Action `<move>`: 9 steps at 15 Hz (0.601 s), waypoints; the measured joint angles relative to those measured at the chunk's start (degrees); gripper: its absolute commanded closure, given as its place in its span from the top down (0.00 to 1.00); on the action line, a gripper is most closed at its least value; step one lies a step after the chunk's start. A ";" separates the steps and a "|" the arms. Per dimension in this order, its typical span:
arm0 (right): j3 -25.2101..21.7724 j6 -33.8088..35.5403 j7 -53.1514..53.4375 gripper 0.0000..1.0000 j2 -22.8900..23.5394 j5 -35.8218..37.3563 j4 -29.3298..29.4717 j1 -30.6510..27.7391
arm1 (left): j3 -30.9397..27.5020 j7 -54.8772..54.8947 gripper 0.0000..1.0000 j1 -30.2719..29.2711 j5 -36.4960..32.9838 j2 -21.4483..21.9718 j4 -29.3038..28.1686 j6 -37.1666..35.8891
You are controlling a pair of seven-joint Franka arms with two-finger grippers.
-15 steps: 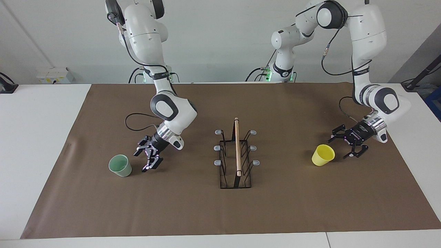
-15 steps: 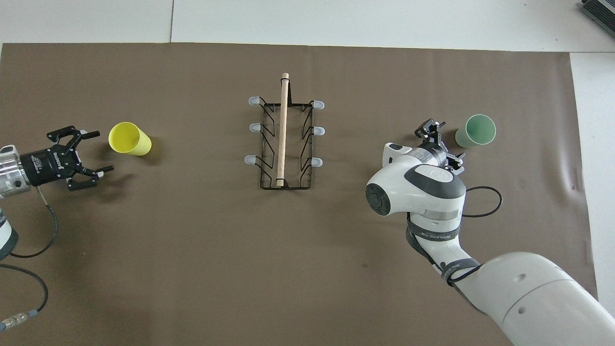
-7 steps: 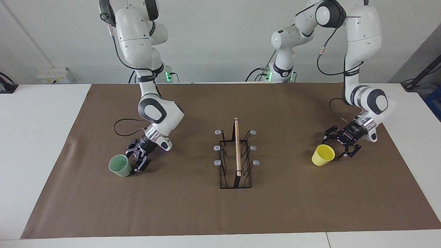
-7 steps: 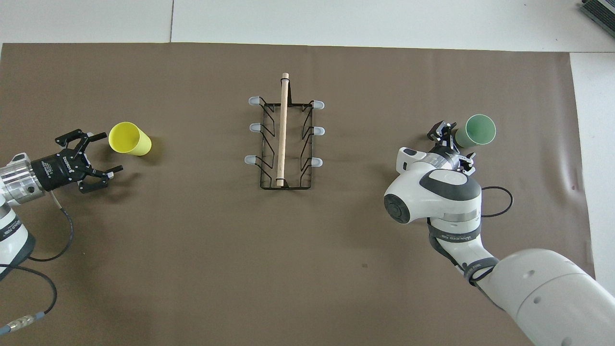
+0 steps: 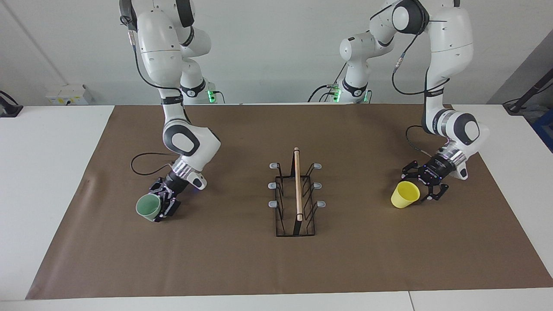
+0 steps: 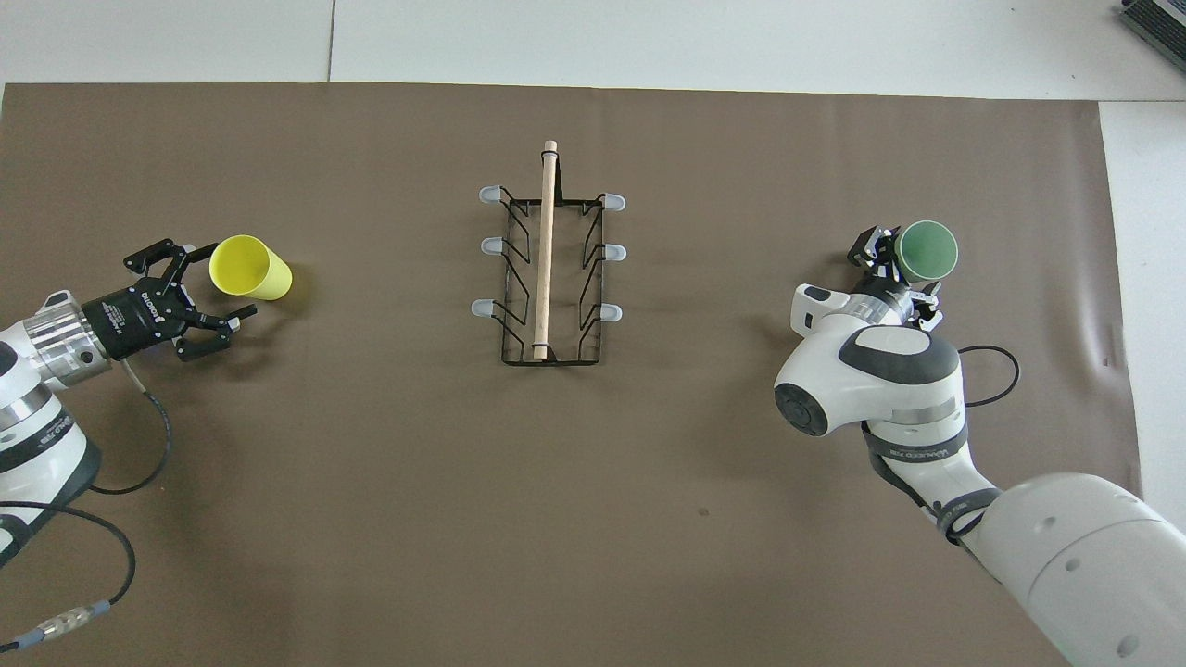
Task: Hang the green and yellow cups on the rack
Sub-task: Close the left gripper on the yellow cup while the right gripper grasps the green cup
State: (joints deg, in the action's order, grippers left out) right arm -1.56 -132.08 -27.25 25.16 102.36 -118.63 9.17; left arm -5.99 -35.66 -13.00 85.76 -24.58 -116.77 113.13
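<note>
Before closing off-centre, beware tipping or squirting out light cups. Wide open, empty: left tool [image 5: 425, 186] beside yellow cup [image 5: 405, 194], right tool [image 5: 163, 206] around green cup [image 5: 147, 207]; both on surface, rack [image 5: 296, 196] between.

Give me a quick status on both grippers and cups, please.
Left gripper open at yellow cup. Right gripper open around green cup. Rack bare, unobstructed.

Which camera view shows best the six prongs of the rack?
The overhead view: all six grey tips of the rack stand clear, three on each side. The facing view shows them too, but closer together.
</note>
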 measured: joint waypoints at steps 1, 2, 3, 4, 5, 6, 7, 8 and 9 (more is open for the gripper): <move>0.00 -0.04 0.01 0.02 0.00 0.50 -0.01 -0.15 | 0.00 0.01 1.00 0.15 0.51 0.00 -0.06 0.35; 0.00 -0.27 0.01 0.00 0.00 0.97 -0.03 -0.28 | 0.00 0.01 1.00 0.36 1.08 0.00 -0.17 0.81; 0.00 -0.55 0.01 0.00 -0.01 1.23 -0.03 -0.40 | 0.00 0.02 1.00 0.66 1.79 0.00 -0.31 1.15; 0.00 -0.63 0.01 0.00 -0.03 1.28 -0.03 -0.44 | 0.05 0.06 1.00 1.01 2.51 0.00 -0.48 1.48; 0.00 -0.64 0.01 0.00 -0.03 1.29 -0.03 -0.44 | 0.06 0.23 1.00 1.37 2.93 0.00 -0.68 1.92; 0.00 -0.77 0.01 0.00 -0.04 1.31 -0.03 -0.47 | 0.06 0.68 1.00 1.62 3.20 0.00 -0.90 2.13; -0.01 -1.18 0.01 0.00 -0.12 1.32 -0.01 -0.57 | 0.06 1.04 1.00 1.72 3.59 0.00 -1.13 2.23; -0.03 -2.22 -0.06 0.00 -0.32 1.32 0.06 -0.81 | 0.05 1.35 1.00 1.81 4.05 0.00 -1.33 2.34; -0.03 -4.09 -0.13 0.00 -0.67 1.32 0.17 -1.37 | 0.05 1.58 1.00 2.04 4.51 0.00 -1.45 2.49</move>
State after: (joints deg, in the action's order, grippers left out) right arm -1.59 -136.16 -27.38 24.49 103.68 -118.46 7.81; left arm -5.93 -34.08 -10.97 90.27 -24.58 -118.22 115.62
